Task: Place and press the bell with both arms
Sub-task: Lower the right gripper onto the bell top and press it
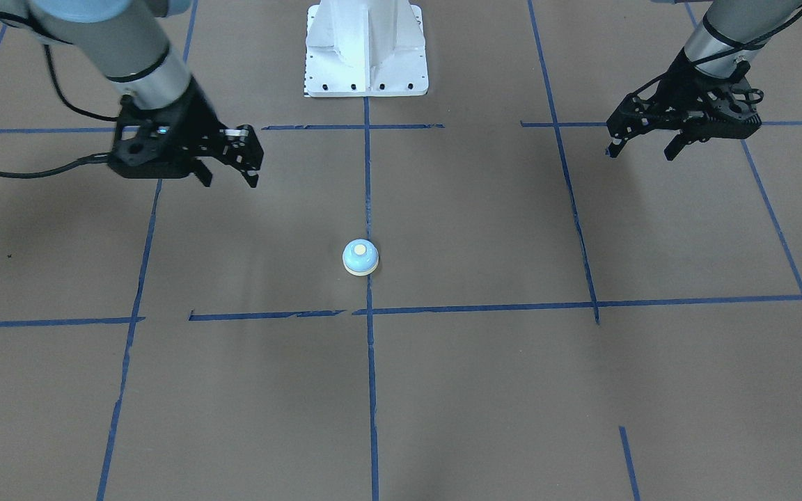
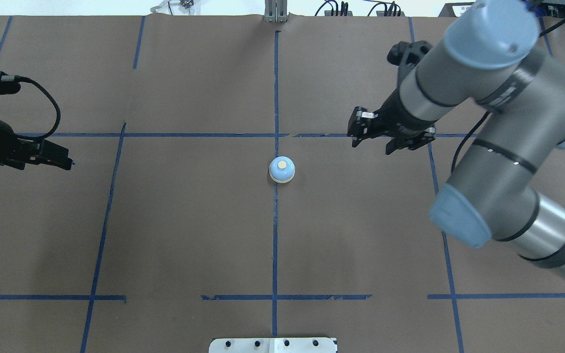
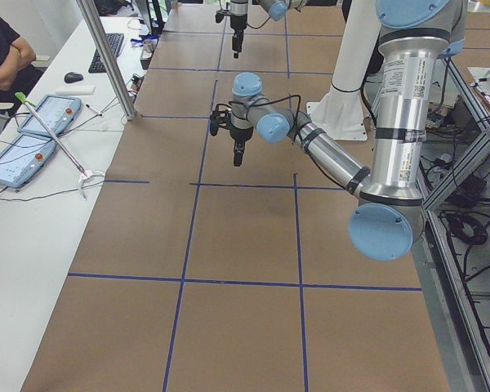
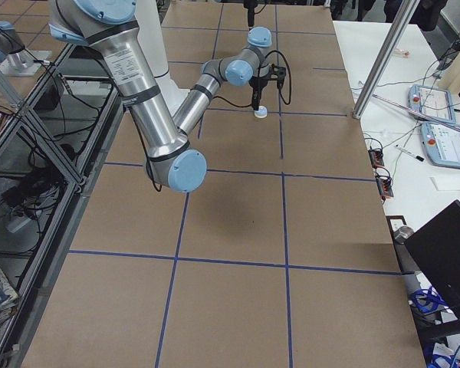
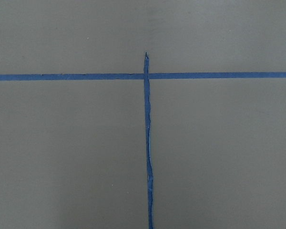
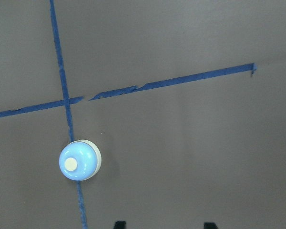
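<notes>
bell (image 2: 282, 169): upright on the centre tape line (image 2: 274, 235), mid-table, nothing touching it.
button (image 1: 359, 248): cream, faces up, unobstructed.
right gripper (image 2: 372, 146): fingers spread, holding nothing. It hovers near the bell but off to one side. In its wrist view the bell lies up and left of the fingertips (image 6: 119, 224), not between them.
left gripper (image 1: 641, 152): fingers apart, empty, well apart from the bell. Its wrist view shows only paper and tape.
step: we judge placing done and the press still pending.
risk 1: spread fingers could straddle the button or hit the dome. An off-centre push on the sloped shell would tilt or skid the bell on the smooth paper.
risk 2: if both arms close on the centre together, the wrists or cables could clash over the bell.
risk 3: a sideways graze on approach would knock the bell off the tape line.
room: the table (image 2: 189, 220) around the bell shows only bare paper and tape. The bell is far from every edge. The pedestal (image 1: 366, 49) stands well behind it, so we see free approach from above and from both sides.
</notes>
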`<state>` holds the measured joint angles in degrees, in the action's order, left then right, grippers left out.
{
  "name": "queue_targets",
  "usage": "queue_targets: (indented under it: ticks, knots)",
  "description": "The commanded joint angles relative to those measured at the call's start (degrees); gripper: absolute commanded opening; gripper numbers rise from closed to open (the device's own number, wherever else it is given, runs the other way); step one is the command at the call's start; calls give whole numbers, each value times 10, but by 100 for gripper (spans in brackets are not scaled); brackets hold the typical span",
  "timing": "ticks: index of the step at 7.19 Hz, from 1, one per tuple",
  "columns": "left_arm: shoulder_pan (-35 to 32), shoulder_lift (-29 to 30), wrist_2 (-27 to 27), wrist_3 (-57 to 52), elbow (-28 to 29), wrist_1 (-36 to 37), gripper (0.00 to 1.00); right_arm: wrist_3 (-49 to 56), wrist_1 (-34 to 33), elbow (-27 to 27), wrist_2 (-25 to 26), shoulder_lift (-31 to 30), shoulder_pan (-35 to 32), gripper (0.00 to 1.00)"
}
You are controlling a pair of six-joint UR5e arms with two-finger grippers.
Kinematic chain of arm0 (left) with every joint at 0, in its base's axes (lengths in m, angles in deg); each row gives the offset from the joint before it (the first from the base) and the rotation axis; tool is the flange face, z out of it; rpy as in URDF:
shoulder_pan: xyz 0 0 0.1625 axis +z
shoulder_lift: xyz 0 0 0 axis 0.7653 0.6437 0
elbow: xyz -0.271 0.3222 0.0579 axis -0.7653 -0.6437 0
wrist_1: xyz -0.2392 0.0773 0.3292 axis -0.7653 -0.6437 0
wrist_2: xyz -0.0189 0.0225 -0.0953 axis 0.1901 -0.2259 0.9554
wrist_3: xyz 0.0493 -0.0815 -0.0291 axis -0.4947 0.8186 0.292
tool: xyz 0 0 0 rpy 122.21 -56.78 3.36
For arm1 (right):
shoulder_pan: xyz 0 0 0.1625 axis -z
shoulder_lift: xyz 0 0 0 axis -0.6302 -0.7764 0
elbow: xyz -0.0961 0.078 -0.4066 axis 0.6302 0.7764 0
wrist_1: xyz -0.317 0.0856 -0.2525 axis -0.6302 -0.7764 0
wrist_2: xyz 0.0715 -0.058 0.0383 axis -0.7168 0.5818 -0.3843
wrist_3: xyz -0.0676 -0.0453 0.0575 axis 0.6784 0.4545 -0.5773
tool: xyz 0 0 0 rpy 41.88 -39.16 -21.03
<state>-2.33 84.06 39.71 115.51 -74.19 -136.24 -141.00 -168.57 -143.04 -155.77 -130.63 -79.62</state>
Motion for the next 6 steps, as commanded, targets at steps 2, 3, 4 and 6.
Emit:
queue_targets:
  ticks: [2,3,4,6]
  knots:
    - [-2,-12,-2,1,-10,0,100,-126,109,178,45,98,68,0]
    - [-2,-12,-2,1,-10,0,100,-180,212,250,47,112,71,0]
    - [-2,-12,-2,2,-14,0,100,-182,215,266,47,120,72,0]
    - [-2,-23,-2,2,-23,0,100,-183,215,276,60,122,80,0]
